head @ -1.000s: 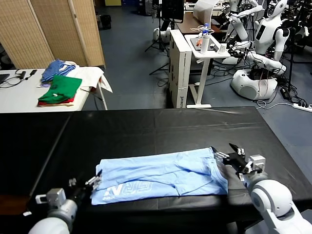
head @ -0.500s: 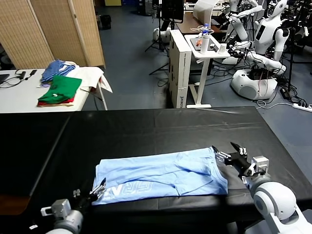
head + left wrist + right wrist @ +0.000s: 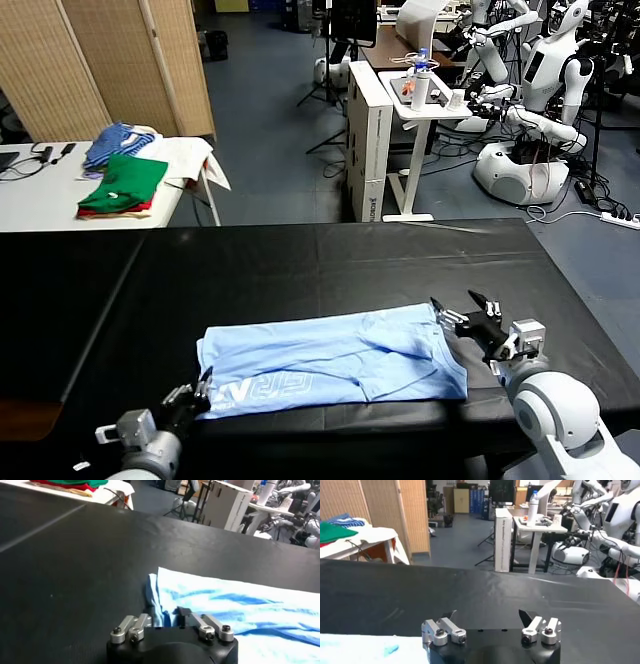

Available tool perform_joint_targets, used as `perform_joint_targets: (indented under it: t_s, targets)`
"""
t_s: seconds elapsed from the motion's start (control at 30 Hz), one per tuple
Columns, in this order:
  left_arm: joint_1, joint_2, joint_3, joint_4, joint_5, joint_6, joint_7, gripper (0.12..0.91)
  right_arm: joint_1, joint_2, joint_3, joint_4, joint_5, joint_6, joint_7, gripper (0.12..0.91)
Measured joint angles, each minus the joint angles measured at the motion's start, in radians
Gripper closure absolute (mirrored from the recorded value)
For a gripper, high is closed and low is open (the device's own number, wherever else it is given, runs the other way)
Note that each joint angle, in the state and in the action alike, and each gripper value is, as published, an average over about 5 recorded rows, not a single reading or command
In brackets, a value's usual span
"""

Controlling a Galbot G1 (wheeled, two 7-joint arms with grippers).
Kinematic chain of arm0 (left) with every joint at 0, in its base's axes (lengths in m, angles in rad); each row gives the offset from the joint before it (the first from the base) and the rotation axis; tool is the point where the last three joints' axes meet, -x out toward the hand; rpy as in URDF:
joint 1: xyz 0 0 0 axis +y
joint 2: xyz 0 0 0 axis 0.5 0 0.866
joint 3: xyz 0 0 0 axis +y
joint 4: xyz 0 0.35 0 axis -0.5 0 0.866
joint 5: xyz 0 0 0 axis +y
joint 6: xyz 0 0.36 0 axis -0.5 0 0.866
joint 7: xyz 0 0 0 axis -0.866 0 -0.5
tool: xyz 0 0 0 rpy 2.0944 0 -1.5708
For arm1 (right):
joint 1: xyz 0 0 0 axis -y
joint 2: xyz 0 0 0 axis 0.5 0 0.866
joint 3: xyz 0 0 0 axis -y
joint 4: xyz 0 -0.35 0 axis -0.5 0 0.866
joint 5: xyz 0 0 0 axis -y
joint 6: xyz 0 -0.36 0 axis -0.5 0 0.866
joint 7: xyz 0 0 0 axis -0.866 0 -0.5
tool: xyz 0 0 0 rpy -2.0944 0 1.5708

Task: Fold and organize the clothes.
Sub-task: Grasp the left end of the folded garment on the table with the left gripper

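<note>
Left gripper [image 3: 200, 392] closing on the near left corner of the T-shirt [image 3: 335, 360], cloth bunched between the fingers [image 3: 145, 621]. Right gripper [image 3: 462, 318] spread wide, holding nothing, just beside the shirt's right edge. Shirt spread flat near the front edge of the black table [image 3: 300, 260], broad bare tabletop beyond. Fingertips in view.

Head looks down; wrists look across the table [image 3: 330, 260].

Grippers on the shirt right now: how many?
1. The left gripper is closing on the T-shirt at its near left corner; the right gripper hovers open beside the far right corner.
</note>
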Motion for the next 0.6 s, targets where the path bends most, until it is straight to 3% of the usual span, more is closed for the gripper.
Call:
perform_joint_targets:
  t_s: [0.2, 0.43, 0.6]
  targets:
    - [-0.014, 0.025, -0.003, 0.002, 0.037, 0.002, 0.007, 0.859, -0.006, 0.004, 0.009, 0.0, -0.003, 0.0, 0.001, 0.118]
    - [-0.013, 0.094, -0.031, 0.031, 0.228, -0.034, 0.061, 0.859, -0.011, 0.01, 0.021, -0.003, -0.004, 0.001, 0.003, 0.118]
    - [0.008, 0.172, -0.078, 0.039, 0.342, -0.054, 0.073, 0.859, -0.01, 0.021, 0.018, -0.008, -0.009, 0.003, 0.004, 0.118]
